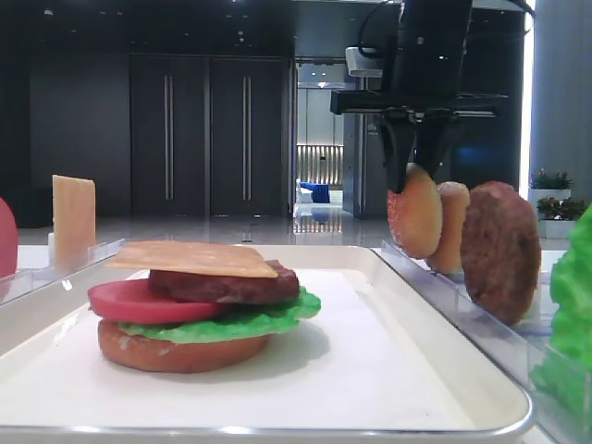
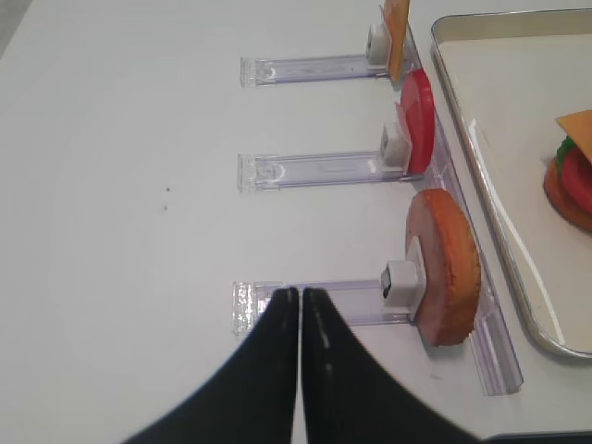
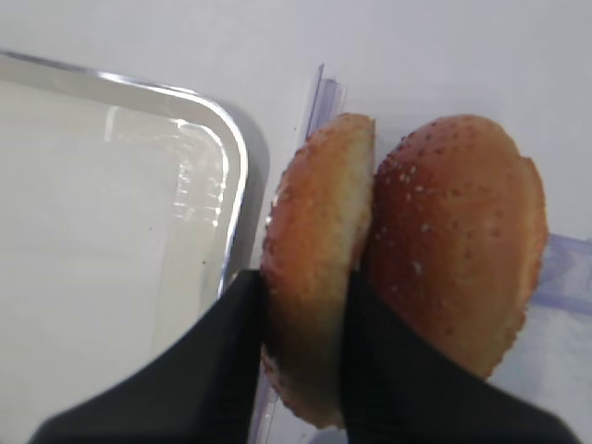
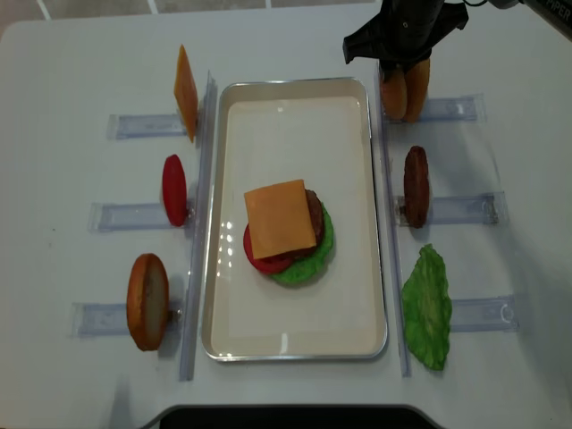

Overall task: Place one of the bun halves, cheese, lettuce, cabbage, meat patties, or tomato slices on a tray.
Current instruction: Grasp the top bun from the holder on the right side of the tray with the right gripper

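Golden-tan sesame bun half (image 3: 314, 268) stands on edge, pinched between my right gripper's (image 3: 305, 324) black fingers; a second bun half (image 3: 458, 240) touches it on the outer side; the white tray (image 3: 231, 148) lies just beside; my left gripper (image 2: 301, 310) is closed, holding nothing.

Glossy white tray (image 4: 375, 223) with shiny rim — clear plastic racks (image 2: 314, 171), matt seeded bun halves (image 3: 319, 259).

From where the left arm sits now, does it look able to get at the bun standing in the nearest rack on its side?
Probably yes. The left tool is shut and empty back from the clear rack, and the upright bun stands at that rack's far end with only bare table and rack between them. It would have to open first.
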